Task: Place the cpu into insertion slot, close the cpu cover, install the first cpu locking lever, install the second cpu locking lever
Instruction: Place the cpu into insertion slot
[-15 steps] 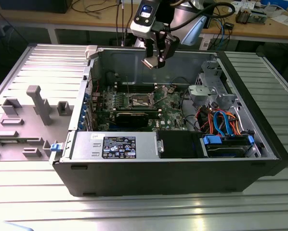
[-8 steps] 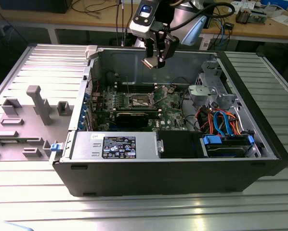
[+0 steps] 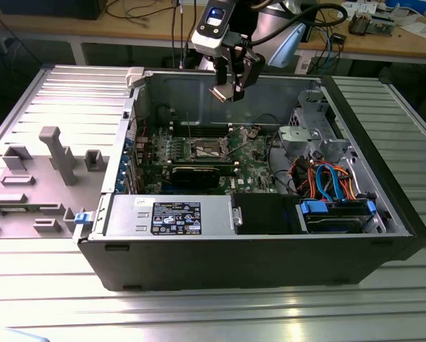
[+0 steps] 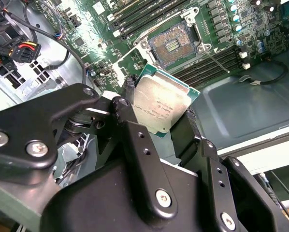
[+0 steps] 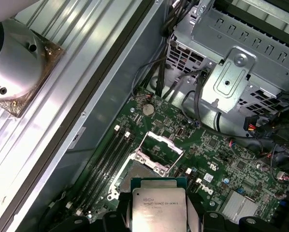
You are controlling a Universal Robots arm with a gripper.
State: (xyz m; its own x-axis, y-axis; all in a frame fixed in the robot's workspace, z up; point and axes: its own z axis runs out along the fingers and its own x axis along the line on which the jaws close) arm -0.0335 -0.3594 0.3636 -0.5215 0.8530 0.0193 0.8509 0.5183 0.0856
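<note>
Ribbed metal worktop (image 3: 49,306) carries an open computer case (image 3: 234,249). Above it hangs the pincer (image 3: 229,90), clamped on the cpu (image 4: 160,102) by its edges, silver top showing. Down on the green board, the insertion slot (image 4: 172,44) lies bare, with the cpu cover (image 5: 164,143) tilted up.

The exterior view looks down at a slant, from middle distance, into the open computer case (image 3: 256,249), with the arm (image 3: 277,32) above it. Both wrist views look down from close by the gripper (image 4: 159,110), at different angles. They share the chip (image 5: 159,208), the socket (image 4: 173,46) and the green board (image 5: 222,159).
</note>
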